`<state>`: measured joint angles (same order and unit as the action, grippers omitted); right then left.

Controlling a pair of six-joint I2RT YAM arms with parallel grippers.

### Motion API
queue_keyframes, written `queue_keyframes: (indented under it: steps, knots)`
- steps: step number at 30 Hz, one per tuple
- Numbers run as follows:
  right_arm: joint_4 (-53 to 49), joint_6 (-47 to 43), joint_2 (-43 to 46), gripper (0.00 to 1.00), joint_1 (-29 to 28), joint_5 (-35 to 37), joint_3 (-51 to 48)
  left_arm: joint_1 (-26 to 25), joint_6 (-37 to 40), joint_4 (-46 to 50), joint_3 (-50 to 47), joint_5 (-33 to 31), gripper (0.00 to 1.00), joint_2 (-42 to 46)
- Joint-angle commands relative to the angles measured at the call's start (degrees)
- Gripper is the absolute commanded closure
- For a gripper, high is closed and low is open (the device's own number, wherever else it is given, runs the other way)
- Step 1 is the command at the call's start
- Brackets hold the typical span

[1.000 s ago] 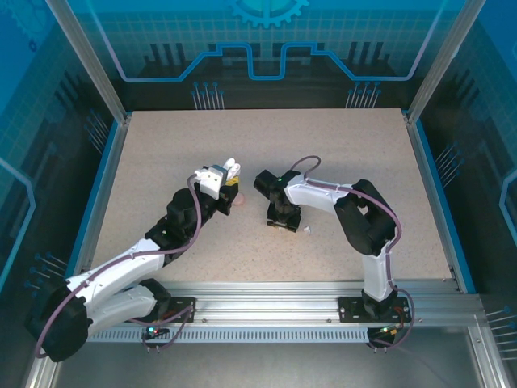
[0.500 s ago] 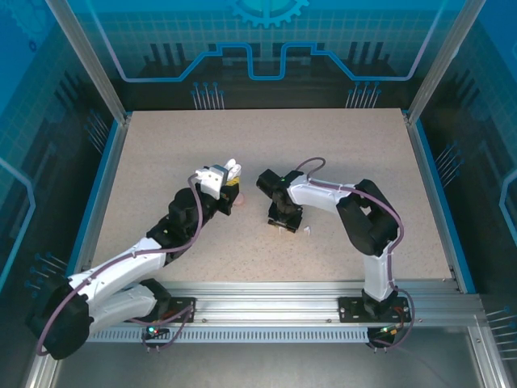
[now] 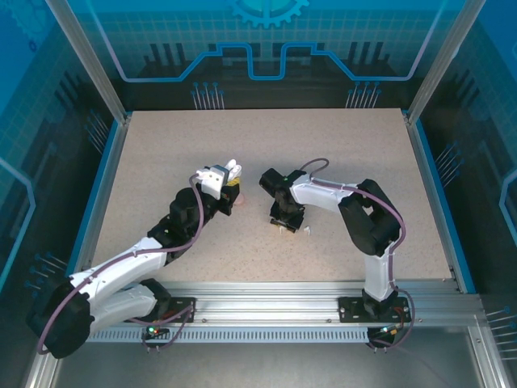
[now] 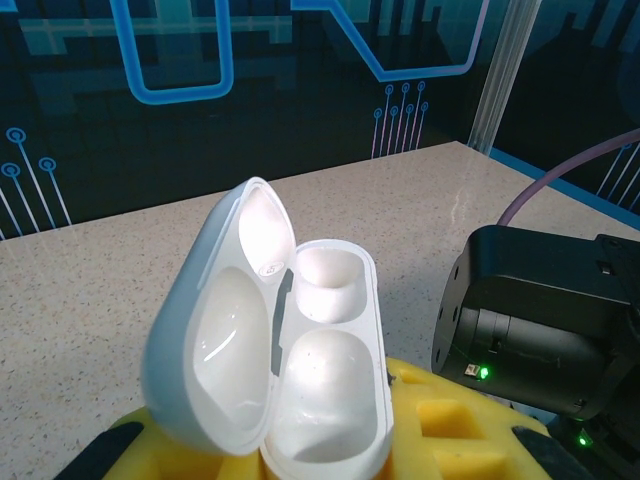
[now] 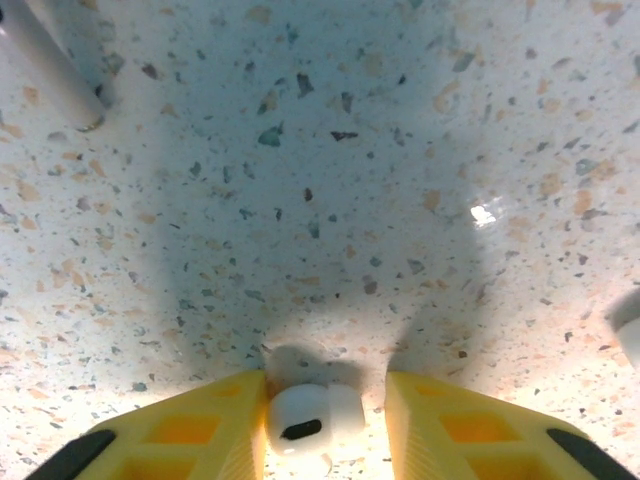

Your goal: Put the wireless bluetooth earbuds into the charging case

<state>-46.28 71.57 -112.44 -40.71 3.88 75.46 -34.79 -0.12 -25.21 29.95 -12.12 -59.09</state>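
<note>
My left gripper is raised over the table and shut on the white charging case, gripped low between the yellow fingers. The case's lid stands open to the left and both sockets look empty. My right gripper points straight down at the tabletop. In the right wrist view a white earbud lies on the table between its yellow fingers. The left finger touches the bud, while a gap separates it from the right finger. A second white earbud lies just right of that gripper.
A small pinkish thing lies on the speckled table under the left gripper. A white rod-like piece shows at the top left of the right wrist view. Blue walls ring the table.
The right gripper's jaws have narrowed around the white earbud, and that wrist has shifted slightly right. The left arm and the case have stayed put.
</note>
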Motion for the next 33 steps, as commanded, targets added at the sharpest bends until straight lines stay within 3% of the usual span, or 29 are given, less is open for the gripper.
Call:
queue_keyframes:
  steps: [1,5,21,33]
  knots:
    - [0.82,0.57,-2.1,0.68,0.55,0.65,-0.93,-0.31,-0.84,-1.99,1.16,1.52,1.0,-0.26]
    - [2.33,-2.0,-1.26,0.75,0.27,1.58,-1.17,-0.3,-0.98,-1.86,1.42,1.79,1.0,-0.23]
    - [7.86,-17.68,10.59,0.76,-0.91,10.32,-4.09,-0.29,-0.92,-1.24,1.77,2.98,1.0,0.97]
    - [19.06,-28.96,29.89,0.76,1.2,11.5,-2.49,-0.29,1.68,-3.95,4.0,6.15,1.0,1.69]
